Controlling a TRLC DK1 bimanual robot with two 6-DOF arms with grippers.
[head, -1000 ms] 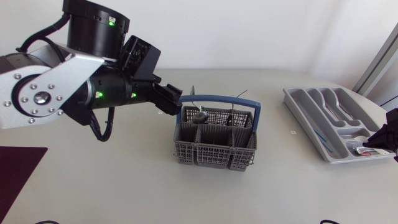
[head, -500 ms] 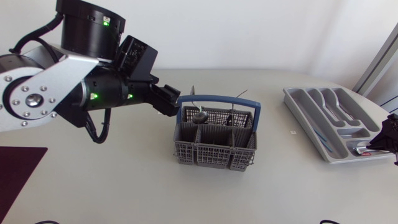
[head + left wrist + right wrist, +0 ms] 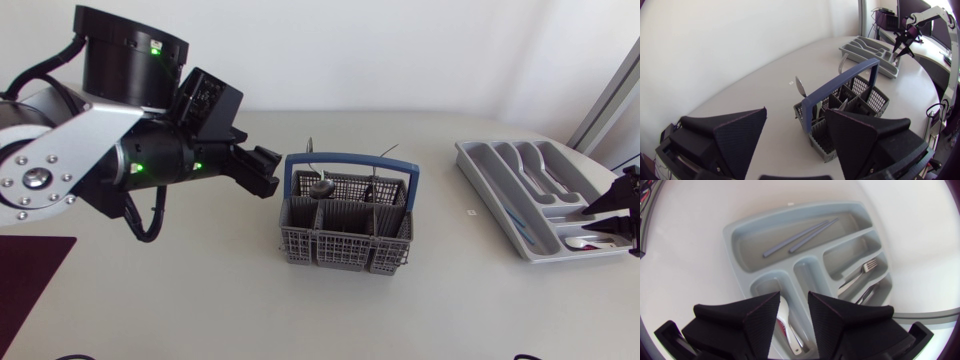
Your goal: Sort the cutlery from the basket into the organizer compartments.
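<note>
At the near left of the surface [image 3: 200, 300] lies a dark maroon mat [image 3: 30, 270]. In the middle stands the grey basket [image 3: 345, 238], its blue handle [image 3: 352, 159] arched upright over the cells. A spoon [image 3: 800, 86] stands bowl-up at its far left corner, and more cutlery pokes up from the far cells, too small to tell apart. The left arm [image 3: 110, 165] extends from the left edge. The left jaws sit just left of the handle, clear of the basket, spread wide with nothing between them. At the right edge the right arm [image 3: 618, 205] hangs over the near right end of the organizer [image 3: 492, 205]. The right jaws stand a little apart and hold nothing. Below them a white-and-red-handled piece [image 3: 785, 322] lies in a compartment. Farther along, a fork [image 3: 860, 275] lies in one narrow slot and another metal piece [image 3: 867, 294] in the slot beside it. Two grey chopsticks [image 3: 799, 237] lie side by side in the long compartment along the organizer's left side.
</note>
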